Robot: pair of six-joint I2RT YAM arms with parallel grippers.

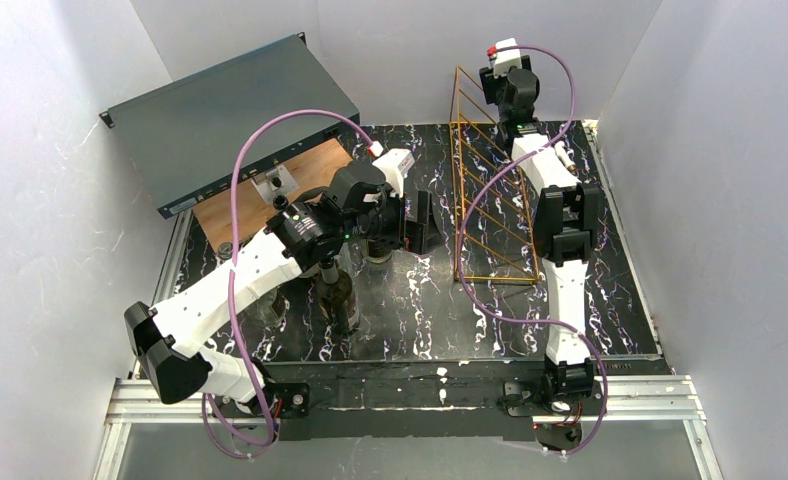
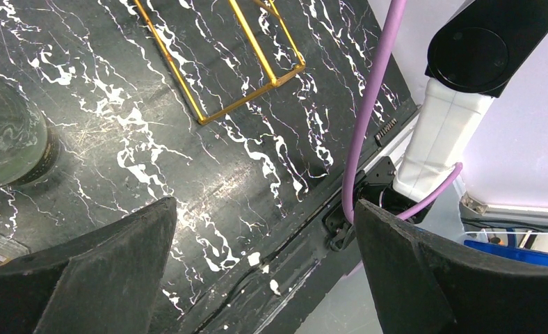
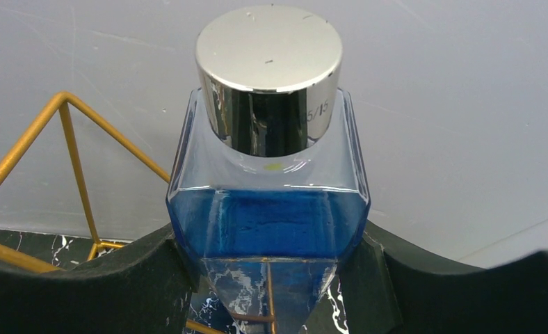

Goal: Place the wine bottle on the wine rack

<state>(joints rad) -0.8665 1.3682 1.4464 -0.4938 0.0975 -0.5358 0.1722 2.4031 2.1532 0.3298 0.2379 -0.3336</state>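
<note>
Black-padded right gripper [image 3: 271,247] clamps a square blue glass bottle with silver cap [image 3: 268,209] by the table's [image 1: 420,300] far edge, beside the tall gold wire wine rack [image 3: 77,167]. Carrying step, seemingly; next it needs laying across the rungs. Left gripper [image 2: 264,268] gapes, empty.

Dark grey metal box [image 1: 220,115] sits tilted at back-left, w/ a wooden board [image 1: 315,165] just beside its near edge. Black table [image 1: 420,310], white veining. Clear glass vessel [image 2: 7,132] stands on it. White walls [image 1: 50,200] on 3 sides.
</note>
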